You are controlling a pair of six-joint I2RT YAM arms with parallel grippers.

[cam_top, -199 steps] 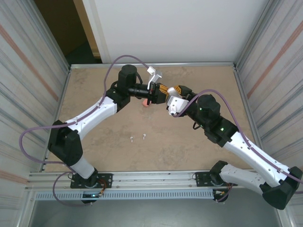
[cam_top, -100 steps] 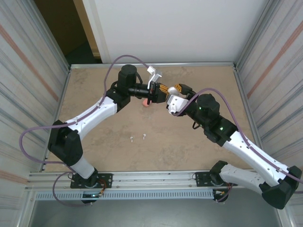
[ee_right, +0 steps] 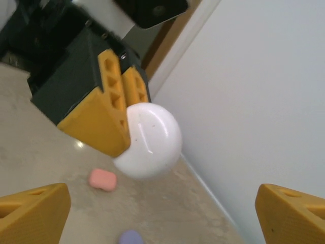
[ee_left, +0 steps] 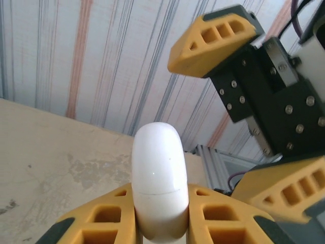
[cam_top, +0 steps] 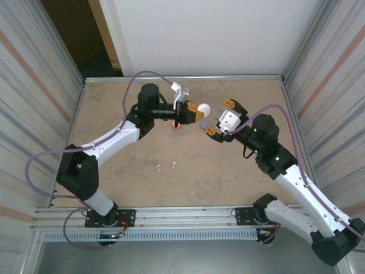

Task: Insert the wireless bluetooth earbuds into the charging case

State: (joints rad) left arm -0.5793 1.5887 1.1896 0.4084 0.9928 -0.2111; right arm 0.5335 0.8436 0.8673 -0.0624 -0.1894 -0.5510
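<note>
Overall: bright, even, diffuse light from above; the table [cam_top: 114, 120] is evenly lit in my top view.
Shadows: faint and soft under my arms; the doorway [cam_top: 74, 34] at the far left is dark.
Glare: soft sheen on the white charging case [ee_right: 152, 140]; a small glint on the table in my right wrist view.
Focus, right wrist: pink case [ee_right: 103, 179] and purple object [ee_right: 131, 237] blurred; my right fingertips [ee_right: 33, 211] soft.
Focus, left wrist: white charging case fairly crisp, striped wall [ee_left: 76, 61] slightly soft.
Distortion: side walls splay outward in the top view.
</note>
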